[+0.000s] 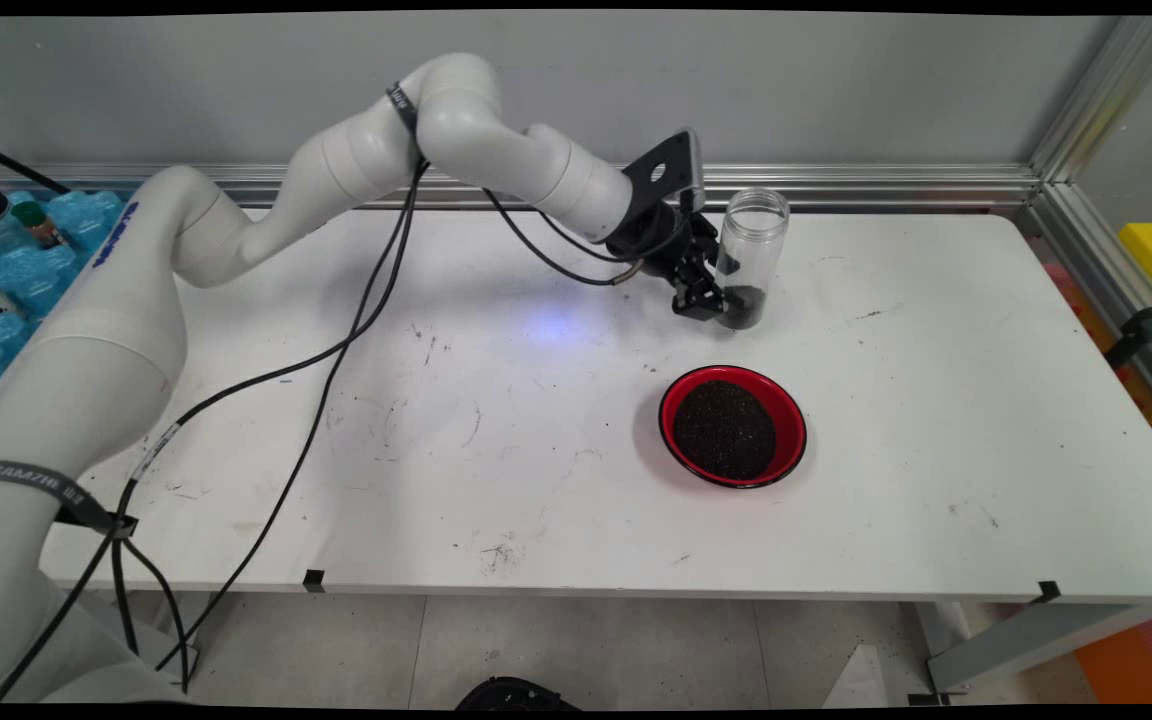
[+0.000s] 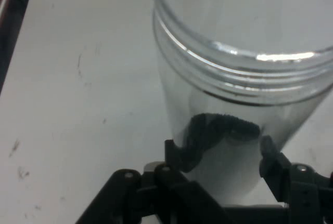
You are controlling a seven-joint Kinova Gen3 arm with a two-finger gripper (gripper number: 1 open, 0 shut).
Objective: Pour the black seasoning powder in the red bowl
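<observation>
The gripper (image 2: pixel 221 156) is clasping the clear jar (image 1: pixel 751 255) low between its jaws, standing upright (little dark grain is remaining inside). Most grain is sitting in the red bowl (image 1: pixel 788 415), apart from the jaws.

Hand view: gripper (image 2: pixel 223 159) linkage cut off by the bottom edge; clear jar (image 2: pixel 244 78) cut off at top and right edges. Embossed lettering near the jar's top was too blurred to read. Main view: gripper (image 1: pixel 711 290) hid the jar's (image 1: pixel 754 250) lower left side; finger contact could not be determined.
</observation>
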